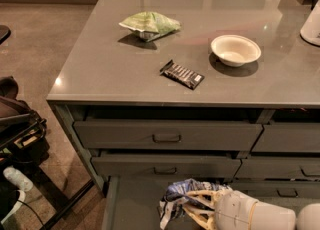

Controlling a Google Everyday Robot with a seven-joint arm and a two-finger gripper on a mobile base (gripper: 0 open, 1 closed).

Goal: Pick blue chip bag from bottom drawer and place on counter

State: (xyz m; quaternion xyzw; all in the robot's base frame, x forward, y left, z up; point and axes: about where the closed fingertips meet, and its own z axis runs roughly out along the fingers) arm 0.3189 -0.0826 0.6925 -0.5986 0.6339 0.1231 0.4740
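Dark-blue foil shows at the 6 o'clock edge of my view: the blue chip bag (175, 196), crumpled, sits over the open bottom drawer (132, 204), below the two handled drawers (165, 136). My gripper (187, 206) reaches in from about 4 o'clock, and its pale ribbed fingers (200, 196) are closed onto the bag's right side. Up on the counter (125, 69), a pale green bag (149, 24) lies toward 11 o'clock, a black bar wrapper (182, 74) near the centre, and a white bowl (235, 50) at 2 o'clock from the wrapper.

Pincer (189, 208) above bottom drawer (134, 205), cropped below, half-hiding blue chip bag (176, 192)
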